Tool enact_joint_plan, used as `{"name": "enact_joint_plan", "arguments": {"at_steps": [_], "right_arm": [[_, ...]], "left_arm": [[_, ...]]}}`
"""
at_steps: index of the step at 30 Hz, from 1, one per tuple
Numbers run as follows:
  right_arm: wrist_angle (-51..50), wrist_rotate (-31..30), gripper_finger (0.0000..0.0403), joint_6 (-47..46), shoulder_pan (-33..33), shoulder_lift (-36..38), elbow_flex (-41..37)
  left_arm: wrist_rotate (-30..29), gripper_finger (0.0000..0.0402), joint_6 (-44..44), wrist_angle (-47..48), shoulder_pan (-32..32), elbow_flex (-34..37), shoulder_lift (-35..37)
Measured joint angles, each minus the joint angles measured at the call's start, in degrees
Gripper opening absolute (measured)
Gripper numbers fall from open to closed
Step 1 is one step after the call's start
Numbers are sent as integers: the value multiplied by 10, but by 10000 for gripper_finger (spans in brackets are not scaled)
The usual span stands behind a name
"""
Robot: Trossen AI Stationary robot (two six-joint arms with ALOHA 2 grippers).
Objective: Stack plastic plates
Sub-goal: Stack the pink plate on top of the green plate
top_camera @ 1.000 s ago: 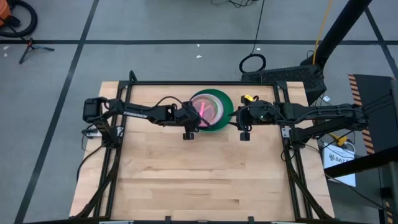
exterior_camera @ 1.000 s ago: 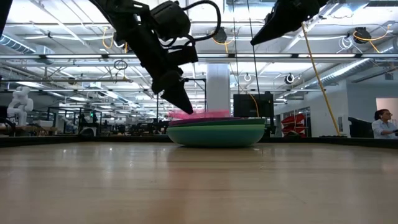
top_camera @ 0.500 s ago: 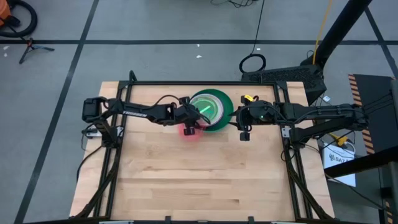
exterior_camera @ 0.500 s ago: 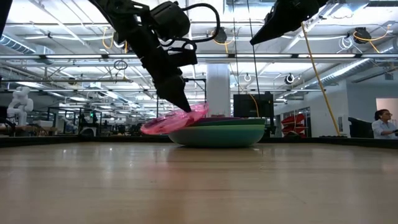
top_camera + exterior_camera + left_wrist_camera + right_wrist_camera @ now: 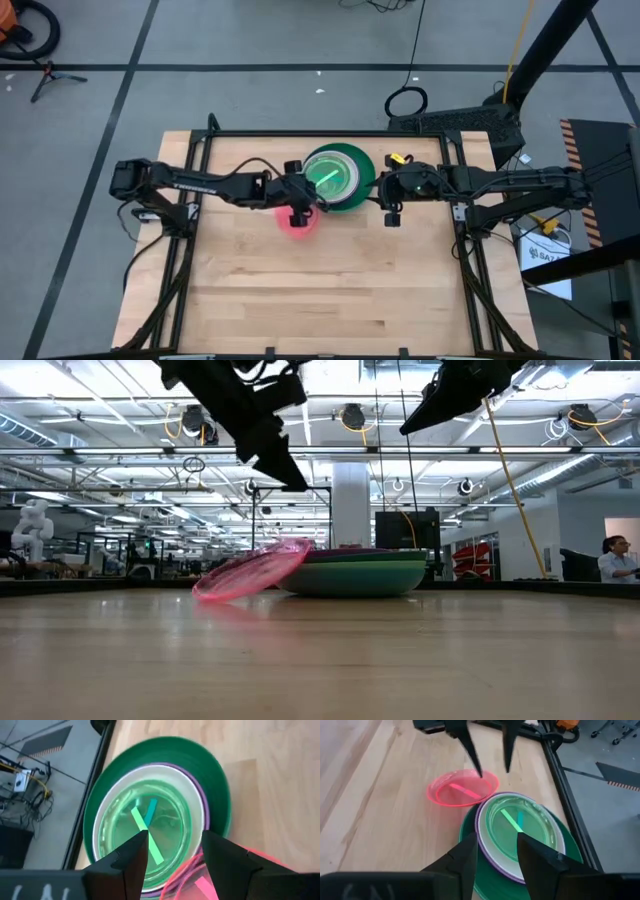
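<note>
Pink plate [image 5: 250, 571] off the stack [image 5: 341, 178], tilted: 1 edge on stack rim, other on tabletop [image 5: 330, 290]. Left end effector [image 5: 290, 477] above it, fingers apart, empty. Right end effector [image 5: 494, 856] beside stack w/ fingers apart, idle. Plate prob. light, thin, slick; best pinched at raised rim.

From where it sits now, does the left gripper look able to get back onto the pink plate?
Probably yes. The left gripper hangs open just above the pink plate, which leans tilted against the stack, one edge on the table, with nothing between them. The tilt may make the grasp awkward.
</note>
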State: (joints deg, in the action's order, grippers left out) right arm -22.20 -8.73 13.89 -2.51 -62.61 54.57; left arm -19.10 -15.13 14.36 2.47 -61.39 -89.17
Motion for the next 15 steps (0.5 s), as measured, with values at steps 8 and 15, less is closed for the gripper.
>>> {"name": "enact_joint_plan", "arguments": {"at_steps": [8, 15], "right_arm": [[1, 0, 130, -2, 0, 0, 0], [1, 0, 130, -3, 0, 0, 0]], "left_arm": [[1, 191, 17, 49, -22, 0, 9], [1, 191, 32, 62, -30, 0, 10]]}}
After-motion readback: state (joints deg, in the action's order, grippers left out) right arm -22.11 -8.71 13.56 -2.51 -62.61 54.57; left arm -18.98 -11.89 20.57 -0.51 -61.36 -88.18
